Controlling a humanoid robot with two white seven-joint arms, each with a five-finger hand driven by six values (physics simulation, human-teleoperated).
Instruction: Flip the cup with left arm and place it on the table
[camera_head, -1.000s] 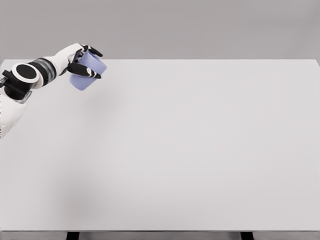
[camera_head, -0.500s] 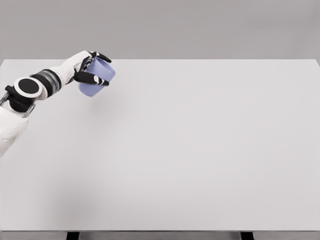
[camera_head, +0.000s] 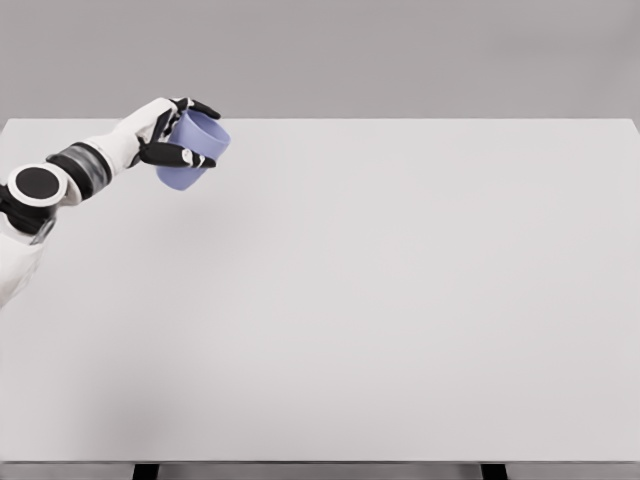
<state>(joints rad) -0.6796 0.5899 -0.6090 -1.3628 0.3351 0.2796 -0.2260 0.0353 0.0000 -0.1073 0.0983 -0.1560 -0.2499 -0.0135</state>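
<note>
While the left hand (camera_head: 165, 135) has the cup (camera_head: 193, 150) wrapped in its black-tipped fingers (camera_head: 186, 157), the job reads as roughly midway: the cup is grasped and carried, but it is not yet set down. Its lavender body sits tilted, the open mouth turned up and toward about two o'clock, the closed base pointing down toward about eight o'clock. Whether it hangs clear of the table (camera_head: 400, 300) or grazes it cannot be told from this single view. What looks left, as a judgement, is to bring the cup fully upright, lower it onto the surface and let go.

One dark finger crosses the near side of the cup wall, others curl over the far rim at about twelve o'clock, so the grip is a closed wrap around the body. The wrist runs back from the hand toward about eight o'clock, through a grey-banded forearm to a round black-and-white joint near the picture's left edge.

The cup lies in the far-left corner region of the white table, around ten o'clock from the table's middle.
</note>
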